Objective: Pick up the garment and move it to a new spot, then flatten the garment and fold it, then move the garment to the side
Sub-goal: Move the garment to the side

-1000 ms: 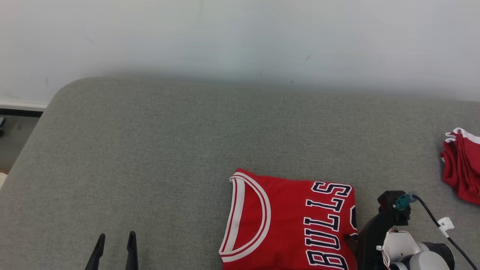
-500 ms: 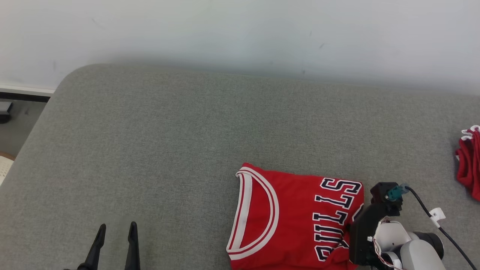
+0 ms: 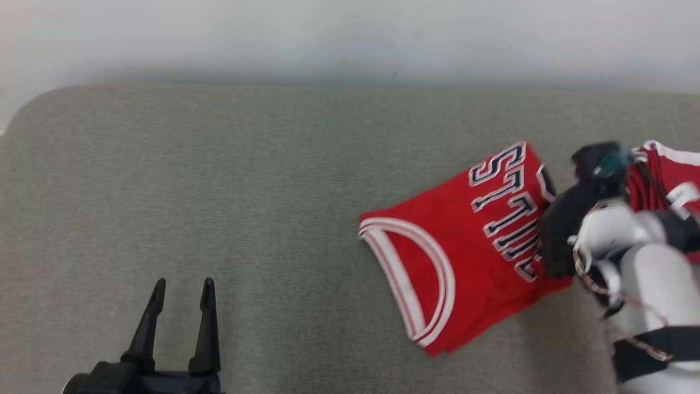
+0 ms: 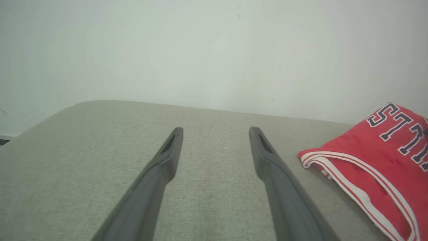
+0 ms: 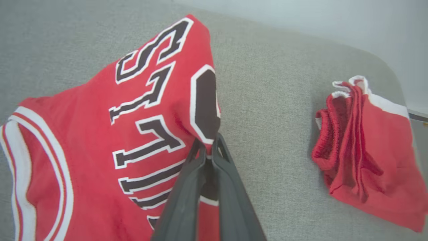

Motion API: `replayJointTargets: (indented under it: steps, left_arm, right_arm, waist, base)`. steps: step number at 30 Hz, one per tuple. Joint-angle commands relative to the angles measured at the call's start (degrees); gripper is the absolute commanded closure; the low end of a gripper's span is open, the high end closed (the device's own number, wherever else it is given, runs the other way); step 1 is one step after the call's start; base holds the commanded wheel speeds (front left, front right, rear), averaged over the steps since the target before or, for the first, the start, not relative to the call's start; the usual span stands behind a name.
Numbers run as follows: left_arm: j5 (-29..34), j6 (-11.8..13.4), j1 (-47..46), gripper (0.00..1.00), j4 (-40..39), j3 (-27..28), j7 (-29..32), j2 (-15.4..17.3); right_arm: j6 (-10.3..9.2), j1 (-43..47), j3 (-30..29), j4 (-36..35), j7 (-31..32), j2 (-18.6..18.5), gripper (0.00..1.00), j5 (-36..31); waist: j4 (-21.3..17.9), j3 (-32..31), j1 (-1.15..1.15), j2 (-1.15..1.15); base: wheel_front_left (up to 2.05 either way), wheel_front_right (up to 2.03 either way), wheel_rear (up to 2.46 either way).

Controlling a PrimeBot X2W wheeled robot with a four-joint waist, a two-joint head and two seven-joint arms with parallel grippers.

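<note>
OK, nearest me, L claw (image 3: 184,281) sat wide open & empty, low over the grey cushion (image 3: 219,180), well apart from the work. R claw (image 5: 209,144) was pinched tight on the folded jersey (image 5: 100,134), biting its edge right by the big black numeral, beside the lettering. Jersey lay on the right part of the cushion, tilted, neckline toward L claw. The gripped edge looked tented up off the fabric, the far end prob. resting on it.

Judged it light, thin, floppy & a bit slick: no stiffness, so the layers could slide apart or the fold fall open w/ a one-corner pull. Better hold IMO was a pinch thru all layers at a folded edge, not the top ply only, then moving slow & low.

Just beyond, on the right, a 2nd red garment (image 5: 364,150) lay bunched, near but not touching. Farthest back stood the pale wall (image 3: 328,38).
</note>
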Motion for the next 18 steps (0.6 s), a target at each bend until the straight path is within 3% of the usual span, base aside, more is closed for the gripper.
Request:
replayJointTargets:
  steps: [1,9,18]
  left_arm:
    - [0.7,0.1,-1.1,0.0,-0.6,-0.4,-0.2,-0.1]
    - [2.1,0.0,-5.6,0.0,-2.9,-4.1,-0.2,0.9]
    - [2.3,0.0,-10.6,0.0,-6.1,-9.2,0.6,5.5]
  right_arm:
    - [0.02,-1.7,0.0,-0.7,0.3,-1.1,1.0,0.6]
    - [0.02,-10.1,-0.6,-1.6,-1.2,-7.6,1.0,2.3]
    - [0.01,-18.4,-2.8,1.0,-1.3,-8.3,1.0,2.1]
  waist:
    - [-3.4,3.0,-0.01,-0.01]
    - [-10.3,8.7,-0.01,-0.01]
    - [-16.5,16.2,-0.01,-0.01]
  base:
    - [0.0,0.0,0.0]
    - [0.0,0.0,0.0]
    - [0.0,0.0,0.0]
